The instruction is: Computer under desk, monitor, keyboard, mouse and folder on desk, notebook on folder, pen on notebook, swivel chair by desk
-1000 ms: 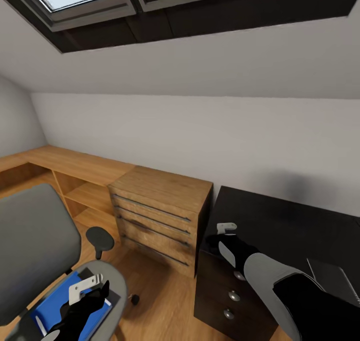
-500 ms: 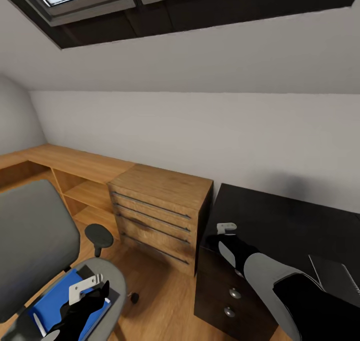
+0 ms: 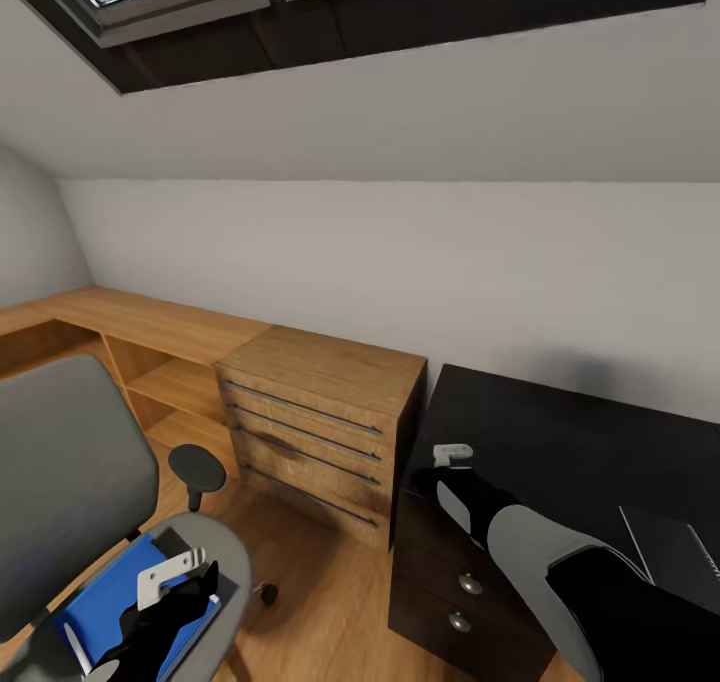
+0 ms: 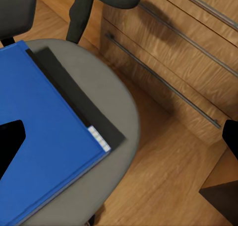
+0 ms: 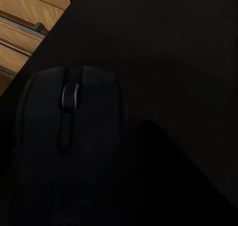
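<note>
The grey swivel chair (image 3: 70, 482) stands at the lower left. On its seat lies the blue folder (image 3: 105, 602) (image 4: 49, 146), and its shadow shows as a dark strip along one of its edges. A thin white pen (image 3: 74, 652) lies by the folder's near edge. My left gripper (image 3: 175, 580) (image 4: 119, 139) hovers open above the folder, its fingers wide apart. My right gripper (image 3: 452, 459) is over the left corner of the black desk (image 3: 570, 432). The black mouse (image 5: 69, 136) sits close between its dark fingers. The dark notebook lies at the right edge.
A light wooden chest of drawers (image 3: 320, 412) stands between the chair and the desk, joined to a low wooden shelf (image 3: 150, 342) along the wall. The desk's drawers have round silver knobs (image 3: 468, 584). Bare plank floor (image 3: 320, 602) lies between chair and desk. A skylight is overhead.
The whole view has shifted slightly, so the camera has moved. Both arms hold the same pose, and the folder stays on the seat.
</note>
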Controlling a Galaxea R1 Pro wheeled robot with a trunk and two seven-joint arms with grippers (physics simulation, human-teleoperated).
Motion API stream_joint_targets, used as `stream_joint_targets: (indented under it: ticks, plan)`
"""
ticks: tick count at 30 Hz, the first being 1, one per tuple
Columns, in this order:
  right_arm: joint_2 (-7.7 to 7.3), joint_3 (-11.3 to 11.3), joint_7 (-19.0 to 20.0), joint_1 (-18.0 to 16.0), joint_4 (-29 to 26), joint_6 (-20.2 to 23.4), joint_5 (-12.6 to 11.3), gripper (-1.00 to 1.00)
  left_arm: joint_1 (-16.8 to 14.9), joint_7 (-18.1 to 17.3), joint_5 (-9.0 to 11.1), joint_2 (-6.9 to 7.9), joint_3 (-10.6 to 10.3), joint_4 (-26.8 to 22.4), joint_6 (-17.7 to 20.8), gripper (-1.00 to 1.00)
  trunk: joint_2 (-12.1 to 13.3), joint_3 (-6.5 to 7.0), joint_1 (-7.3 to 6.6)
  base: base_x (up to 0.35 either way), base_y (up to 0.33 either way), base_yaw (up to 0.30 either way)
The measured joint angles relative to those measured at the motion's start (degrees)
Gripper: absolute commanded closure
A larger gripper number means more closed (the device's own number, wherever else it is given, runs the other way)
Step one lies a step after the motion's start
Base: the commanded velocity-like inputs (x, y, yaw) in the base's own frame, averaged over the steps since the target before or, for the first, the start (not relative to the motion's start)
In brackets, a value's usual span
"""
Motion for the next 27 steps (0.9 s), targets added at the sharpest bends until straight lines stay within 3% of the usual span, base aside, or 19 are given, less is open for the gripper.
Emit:
stream_joint_targets:
  ticks: [22, 27]
  plan:
    - [0.05, 0.2, -0.2, 0.0, 0.0, -0.1, 0.2, 1.00, 0.0, 0.1, 0.0, 0.02, 0.0, 0.0, 0.0, -1.00, 0.0, 0.00, 0.00, 0.000, 0.000, 0.000]
    - [-0.02, 0.3, -0.1, 0.0, -0.1, -0.1, 0.0, 1.00, 0.0, 0.1, -0.1, 0.04, 0.0, 0.0, 0.0, -1.00, 2.0, 0.88, -1.08, 0.000, 0.000, 0.000]
